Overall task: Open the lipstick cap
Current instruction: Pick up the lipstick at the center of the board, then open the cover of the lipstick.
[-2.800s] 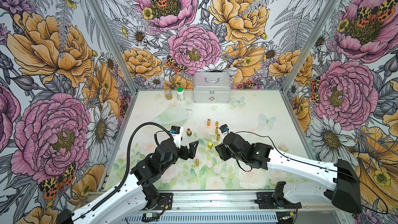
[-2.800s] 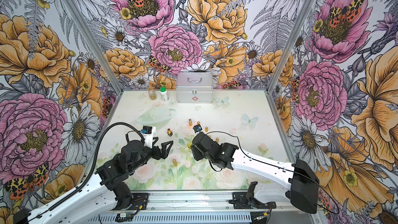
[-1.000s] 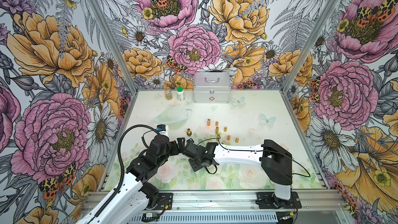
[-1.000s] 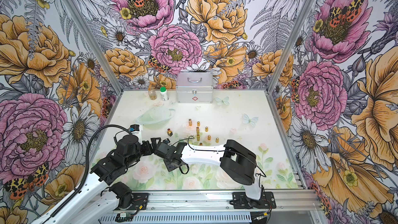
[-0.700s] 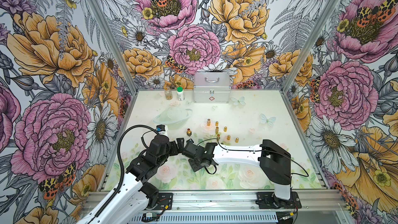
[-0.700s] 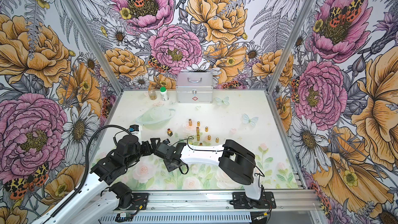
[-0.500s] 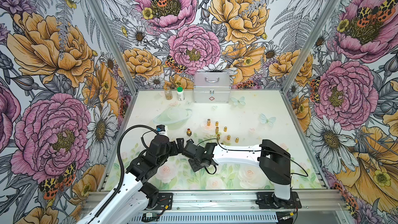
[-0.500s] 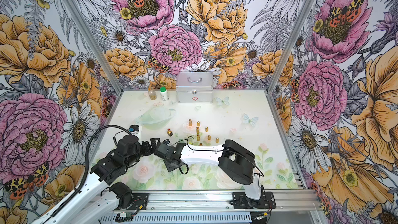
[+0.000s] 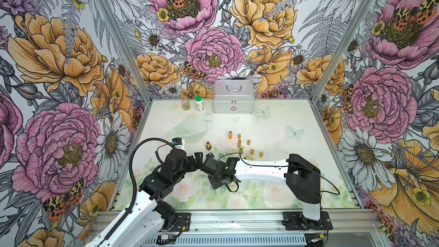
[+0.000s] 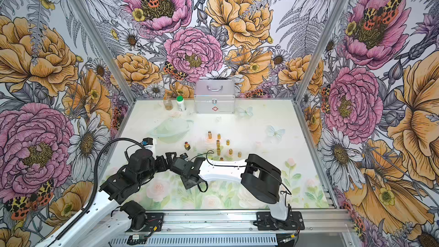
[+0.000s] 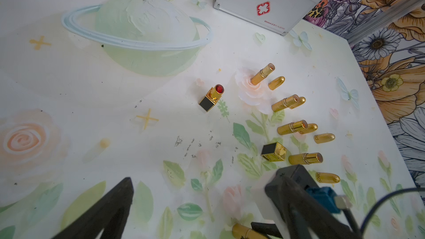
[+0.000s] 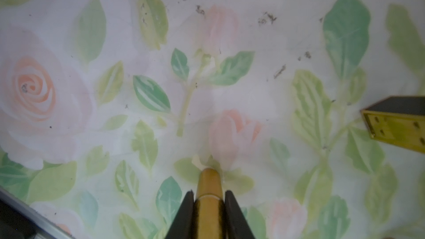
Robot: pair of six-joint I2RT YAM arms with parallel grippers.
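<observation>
A gold lipstick [image 12: 209,187] sticks out from between my right gripper's [image 12: 209,193] black fingers, which are shut on it. A seam crosses the tube level with the fingertips. The end beyond them rests close over the floral mat. In the left wrist view that lipstick [image 11: 243,231] shows at the edge, beside a right finger. My left gripper [image 11: 207,185] is open, with only mat between its fingers. In both top views the left gripper [image 9: 196,160] and the right gripper [image 9: 207,162] meet nose to nose at the front left. There the lipstick is hidden.
Several uncapped gold lipsticks [image 11: 292,127] and bullet caps [image 11: 324,137] stand mid-table. A square black-gold lipstick [image 11: 212,97] and its square cap [image 11: 273,151] stand there too. A metal case [image 9: 234,96] and two bottles [image 9: 198,103] line the back wall.
Since the earliest frame the right arm has swung left across the table and both grippers have come together at the front left. Over the last second neither arm visibly moves.
</observation>
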